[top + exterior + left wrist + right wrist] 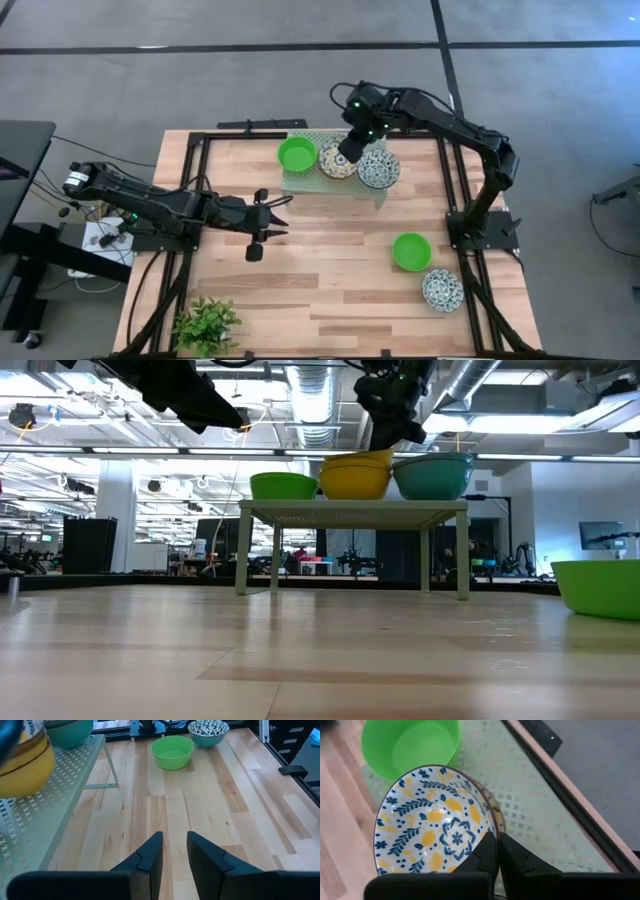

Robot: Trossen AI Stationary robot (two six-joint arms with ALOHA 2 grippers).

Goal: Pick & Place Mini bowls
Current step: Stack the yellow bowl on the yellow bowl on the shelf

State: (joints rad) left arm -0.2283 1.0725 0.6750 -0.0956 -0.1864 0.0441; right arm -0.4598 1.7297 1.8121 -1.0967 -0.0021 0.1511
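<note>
A pale green rack (pixel 300 183) at the table's far edge carries a green bowl (pixel 296 154), a yellow-blue floral bowl (pixel 333 163) and a blue floral bowl (pixel 380 169). The low view shows the yellow bowl (pixel 355 460) nested in a second yellow one (pixel 355 482). My right gripper (pixel 351 151) is shut over the floral bowl's rim. A green bowl (pixel 411 251) and a blue floral bowl (pixel 442 289) rest on their bases near the table's right edge. My left gripper (pixel 280 215) hovers open over mid-table, holding nothing. My right gripper (pixel 498 851) pinches the rim (pixel 491 826) of the yellow-blue floral bowl, one finger (pixel 486 854) inside and the other outside. It comes from above, pointing down. The bowl sits nested in a second bowl on the rack, its rim slightly tilted.
A small leafy plant (pixel 205 325) stands at the near left corner. Black frame rails (pixel 455 180) run along the table's sides. The rack stands on thin legs (pixel 243 550) with open space beneath. Bare wood (pixel 330 270) lies between the left gripper and the right-hand bowls.
</note>
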